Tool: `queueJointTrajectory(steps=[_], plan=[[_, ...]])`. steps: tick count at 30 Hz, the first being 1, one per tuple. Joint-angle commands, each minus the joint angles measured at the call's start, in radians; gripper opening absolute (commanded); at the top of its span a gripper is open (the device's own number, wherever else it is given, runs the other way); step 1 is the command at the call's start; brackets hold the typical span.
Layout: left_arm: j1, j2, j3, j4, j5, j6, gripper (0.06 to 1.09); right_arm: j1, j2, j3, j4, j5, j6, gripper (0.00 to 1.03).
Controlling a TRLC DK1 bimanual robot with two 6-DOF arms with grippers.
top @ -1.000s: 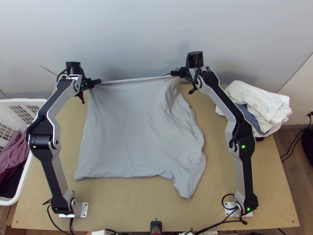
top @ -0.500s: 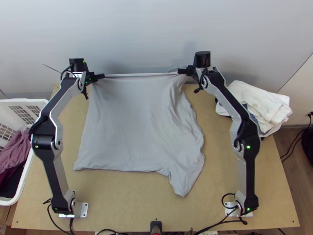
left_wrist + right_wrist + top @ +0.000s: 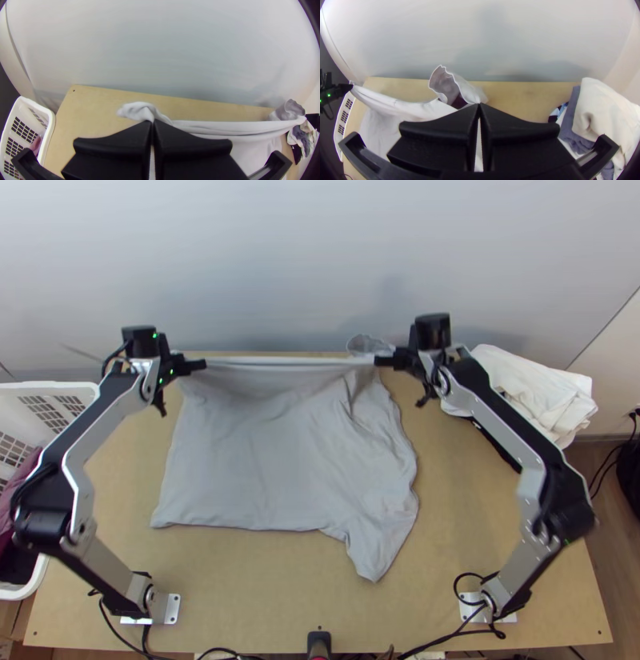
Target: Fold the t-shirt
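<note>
And the grey t-shirt [image 3: 280,452] is pinched along its far edge by the left gripper [image 3: 202,365] and the right gripper [image 3: 379,362], its body spread nearer on the wooden table [image 3: 240,588]

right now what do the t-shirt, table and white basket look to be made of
T-shirt: soft matt fabric, perhaps cotton jersey, given its loose creases. Table: smooth wood or wood board, by its even tan surface. White basket: likely moulded plastic, smooth, with rounded rim and slotted walls.
</note>
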Motion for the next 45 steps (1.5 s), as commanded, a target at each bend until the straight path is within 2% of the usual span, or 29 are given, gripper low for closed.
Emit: queueJointTrajectory(steps=[1, 10, 19, 30, 31, 32, 33, 34, 35, 36, 37, 39, 45], plan=[[0.004, -0.189, -0.239, 0.029, 0.010, 0.023, 0.10, 0.042, -0.205, -0.259, -0.018, -0.021, 0.004, 0.03], [-0.012, -0.352, -0.490, 0.044, 0.013, 0.011, 0.10, 0.098, -0.393, -0.519, -0.044, -0.040, 0.030, 0.03], [-0.026, -0.409, -0.659, 0.095, 0.011, 0.003, 0.10, 0.133, -0.415, -0.687, -0.026, -0.046, 0.043, 0.03], [-0.042, -0.413, -0.767, 0.127, 0.011, 0.003, 0.10, 0.148, -0.442, -0.764, -0.017, -0.046, 0.058, 0.03], [-0.044, -0.413, -0.773, 0.127, 0.011, 0.001, 0.10, 0.148, -0.448, -0.769, -0.014, -0.046, 0.056, 0.03], [-0.045, -0.413, -0.776, 0.129, 0.011, -0.002, 0.10, 0.148, -0.453, -0.770, -0.012, -0.047, 0.058, 0.11], [-0.045, -0.413, -0.776, 0.127, 0.011, -0.014, 0.15, 0.147, -0.461, -0.773, -0.012, -0.047, 0.058, 0.29], [-0.045, -0.421, -0.774, 0.124, 0.011, -0.019, 0.35, 0.147, -0.468, -0.775, -0.012, -0.049, 0.063, 0.45], [-0.041, -0.430, -0.774, 0.122, 0.011, -0.028, 0.69, 0.144, -0.473, -0.775, -0.012, -0.047, 0.066, 0.57], [-0.030, -0.428, -0.765, 0.086, 0.011, -0.063, 0.81, 0.139, -0.478, -0.773, -0.014, -0.050, 0.066, 0.69], [-0.026, -0.416, -0.744, 0.035, 0.011, -0.077, 0.85, 0.136, -0.485, -0.772, -0.015, -0.054, 0.066, 0.82], [-0.019, -0.399, -0.708, -0.046, 0.013, -0.080, 1.03, 0.133, -0.499, -0.767, -0.021, -0.055, 0.064, 0.99], [0.025, -0.507, -0.691, -0.178, 0.022, -0.058, 1.04, 0.115, -0.570, -0.750, -0.067, -0.077, 0.059, 0.99]])
